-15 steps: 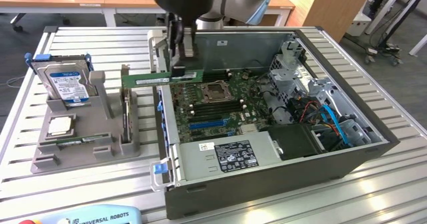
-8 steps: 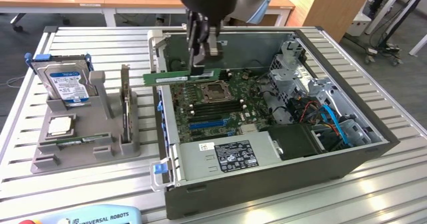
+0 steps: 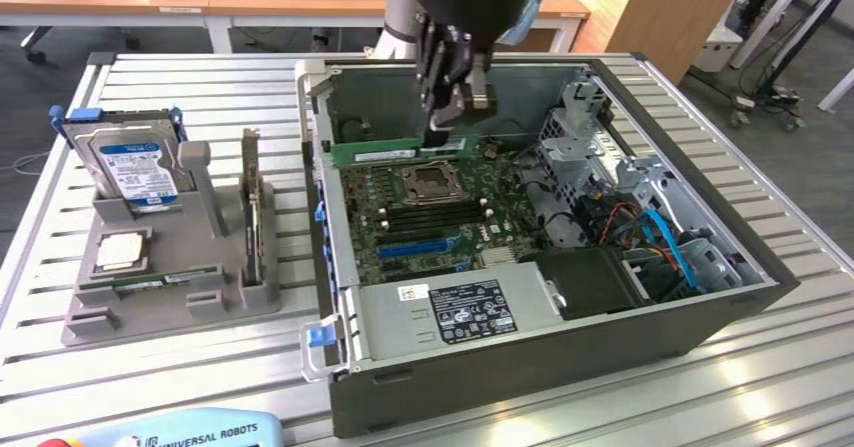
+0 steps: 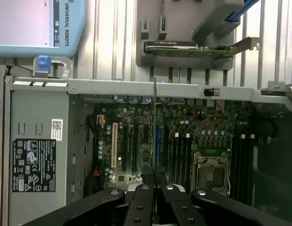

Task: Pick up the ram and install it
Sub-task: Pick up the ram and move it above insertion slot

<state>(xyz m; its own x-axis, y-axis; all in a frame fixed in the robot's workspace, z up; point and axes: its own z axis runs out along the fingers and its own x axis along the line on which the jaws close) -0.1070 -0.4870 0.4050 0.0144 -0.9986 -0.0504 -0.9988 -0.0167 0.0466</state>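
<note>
The ram (image 3: 387, 153) is a thin green stick held level inside the open computer case (image 3: 747, 297), above the far part of the motherboard (image 3: 441, 217). My gripper (image 3: 446, 137) comes down from above and is shut on the stick's end at the exterior view's right. In the wrist view the ram (image 4: 154, 117) shows edge-on as a thin line running out from between my fingertips, with my gripper (image 4: 154, 176) over the black slots beside the processor socket (image 4: 211, 172). A second stick alike (image 3: 150, 283) lies in the grey holder (image 3: 80, 327).
On the grey holder at the exterior view's left stand a blue-labelled hard drive (image 3: 134, 167), a square silver processor chip (image 3: 120, 252) and an upright card (image 3: 250, 197). The power supply (image 3: 461, 309) and drive cage (image 3: 587, 147) crowd the case. A teach pendant (image 3: 200, 432) lies at the table's near edge.
</note>
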